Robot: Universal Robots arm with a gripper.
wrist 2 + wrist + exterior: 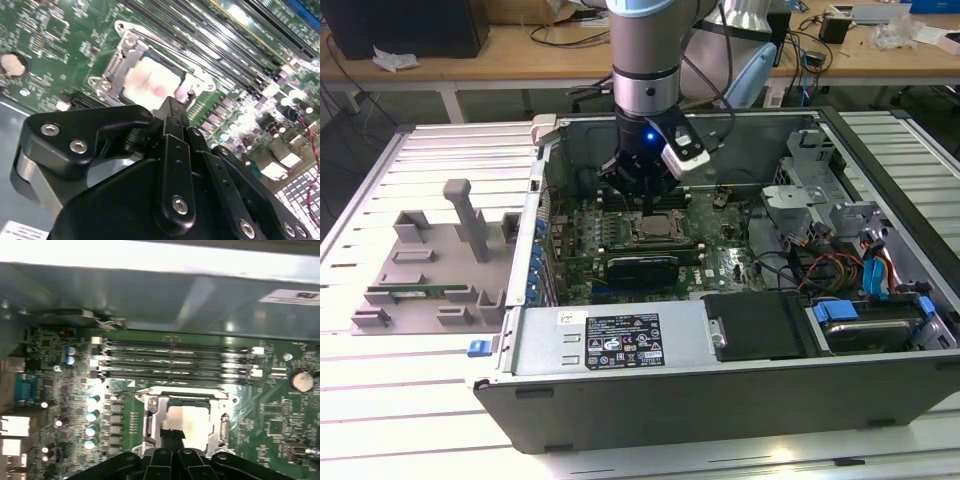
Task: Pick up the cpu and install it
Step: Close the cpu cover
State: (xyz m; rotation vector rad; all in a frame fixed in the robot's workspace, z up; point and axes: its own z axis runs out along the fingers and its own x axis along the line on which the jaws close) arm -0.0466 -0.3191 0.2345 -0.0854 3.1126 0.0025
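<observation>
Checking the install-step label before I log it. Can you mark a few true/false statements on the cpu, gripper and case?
1. The cpu lies within the socket frame on the motherboard. True.
2. The gripper holds the cpu high above the case. False: it is low inside the case, fingertips together close over the socket, and the cpu lies in the socket.
3. A grey fixture tray lies outside the case, at the exterior view's left. True.
4. The case is closed. False: it lies open and the motherboard shows.
</observation>
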